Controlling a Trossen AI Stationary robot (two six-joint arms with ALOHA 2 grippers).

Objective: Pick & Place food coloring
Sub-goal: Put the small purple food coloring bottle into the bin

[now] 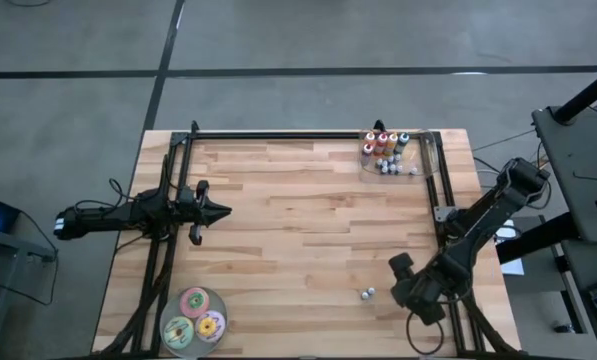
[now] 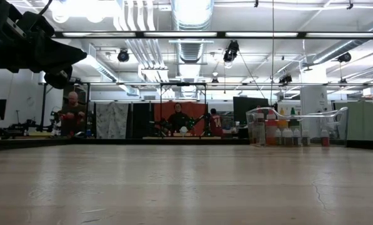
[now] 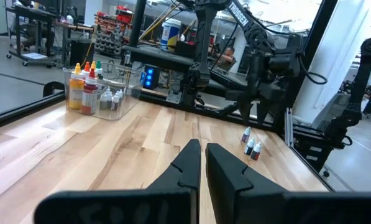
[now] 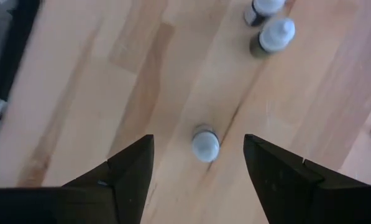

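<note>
Jaws of my right gripper (image 4: 197,163) stand wide open over the wooden surface (image 1: 298,220), one tiny pale-capped bottle (image 4: 205,144) upright between them, untouched. Two more bottles (image 4: 269,25) stand just beyond. Farther off, the remaining food coloring (image 1: 386,150) fills a clear bin (image 1: 423,160). My left gripper (image 1: 218,211) waits, jaws closed.

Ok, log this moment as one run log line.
right pincer: open, above a small bottle, not gripping | two more bottles nearby on table | left pincer: shut, idle | clear bin: holds remaining bottles
</note>
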